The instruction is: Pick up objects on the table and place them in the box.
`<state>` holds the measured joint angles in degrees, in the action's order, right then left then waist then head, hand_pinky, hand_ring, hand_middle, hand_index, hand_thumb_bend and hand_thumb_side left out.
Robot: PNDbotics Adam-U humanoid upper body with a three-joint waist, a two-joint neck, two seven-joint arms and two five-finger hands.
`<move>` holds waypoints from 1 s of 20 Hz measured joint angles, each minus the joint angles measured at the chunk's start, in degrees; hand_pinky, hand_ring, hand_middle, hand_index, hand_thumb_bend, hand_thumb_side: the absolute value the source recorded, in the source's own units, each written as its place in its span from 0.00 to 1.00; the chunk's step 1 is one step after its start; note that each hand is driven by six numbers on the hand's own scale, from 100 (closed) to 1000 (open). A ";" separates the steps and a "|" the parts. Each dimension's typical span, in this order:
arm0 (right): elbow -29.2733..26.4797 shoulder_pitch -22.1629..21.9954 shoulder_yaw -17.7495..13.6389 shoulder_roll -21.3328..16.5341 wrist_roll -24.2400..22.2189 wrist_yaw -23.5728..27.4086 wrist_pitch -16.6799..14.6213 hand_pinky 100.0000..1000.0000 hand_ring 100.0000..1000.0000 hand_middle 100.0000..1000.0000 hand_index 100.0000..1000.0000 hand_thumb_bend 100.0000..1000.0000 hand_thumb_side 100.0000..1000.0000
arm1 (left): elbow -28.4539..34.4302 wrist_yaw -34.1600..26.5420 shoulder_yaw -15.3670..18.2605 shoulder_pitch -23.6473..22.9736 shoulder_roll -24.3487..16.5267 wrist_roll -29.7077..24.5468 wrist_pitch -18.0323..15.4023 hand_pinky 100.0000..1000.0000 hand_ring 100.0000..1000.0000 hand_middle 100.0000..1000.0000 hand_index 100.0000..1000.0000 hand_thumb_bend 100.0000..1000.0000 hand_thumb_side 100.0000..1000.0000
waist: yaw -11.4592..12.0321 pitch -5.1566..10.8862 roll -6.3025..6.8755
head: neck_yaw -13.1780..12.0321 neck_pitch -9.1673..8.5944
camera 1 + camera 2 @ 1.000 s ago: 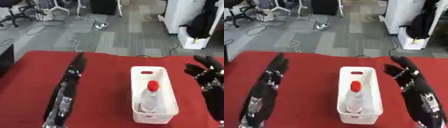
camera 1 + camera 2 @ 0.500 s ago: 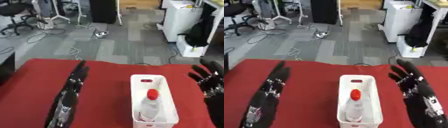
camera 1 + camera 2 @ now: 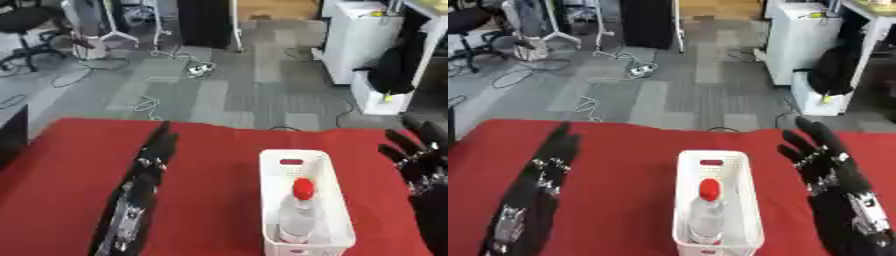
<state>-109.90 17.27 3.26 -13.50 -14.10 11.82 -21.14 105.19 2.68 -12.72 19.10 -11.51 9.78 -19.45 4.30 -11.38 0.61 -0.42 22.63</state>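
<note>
A clear plastic bottle with a red cap [image 3: 704, 209] lies inside the white slotted box [image 3: 738, 172], which stands on the red table [image 3: 630, 150]. My left hand [image 3: 546, 167] hovers to the left of the box, fingers straight and pointing away from me, holding nothing. My right hand [image 3: 826, 162] is held to the right of the box, fingers spread and straight, also holding nothing. Neither hand touches the box or the bottle.
Beyond the table's far edge is a grey carpeted floor [image 3: 227, 95] with cables, an office chair [image 3: 31, 27] at the far left and a white cabinet [image 3: 363, 32] with a black bag [image 3: 394, 70] at the far right.
The whole picture has shifted, so the camera has tilted up and more floor shows. The bottle stays in the box and both hands stay open beside it.
</note>
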 measured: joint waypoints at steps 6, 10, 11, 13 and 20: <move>-0.05 0.00 0.00 0.01 -0.15 -0.24 0.07 0.87 0.87 0.95 1.00 0.00 1.00 | -0.05 0.02 0.00 -0.32 0.01 0.00 0.00 1.00 1.00 1.00 0.91 0.11 1.00 | -0.17 0.00 0.00 | 0.42 0.66; -0.13 0.00 0.01 0.30 -0.35 -0.35 0.17 0.87 0.87 0.95 1.00 0.00 1.00 | -0.23 0.02 0.00 -0.33 0.04 0.12 -0.08 1.00 1.00 1.00 0.90 0.10 1.00 | -0.18 -0.02 0.00 | 0.42 0.96; -0.13 0.00 0.01 0.41 -0.37 -0.35 0.18 0.87 0.87 0.95 1.00 0.00 1.00 | -0.32 0.02 0.00 -0.33 0.12 0.21 -0.15 1.00 1.00 1.00 0.90 0.08 1.00 | -0.18 -0.03 0.00 | 0.42 0.99; -0.13 0.01 0.01 0.43 -0.41 -0.35 0.22 0.87 0.87 0.95 1.00 0.00 1.00 | -0.34 0.02 0.00 -0.33 0.29 0.38 -0.24 1.00 1.00 1.00 0.90 0.07 1.00 | -0.18 -0.12 0.00 | 0.42 1.03; -0.12 0.01 0.02 0.43 -0.15 -0.31 0.94 0.88 0.88 0.95 1.00 0.00 1.00 | -0.35 0.12 0.00 -0.34 0.44 1.27 -0.33 1.00 1.00 1.00 0.90 0.04 1.00 | -0.21 -0.51 0.00 | 0.42 1.43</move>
<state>-110.02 17.28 3.28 -13.07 -14.26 11.51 -20.20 104.84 2.80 -12.72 18.77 -11.07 11.06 -19.78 4.09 -11.89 0.61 0.00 24.06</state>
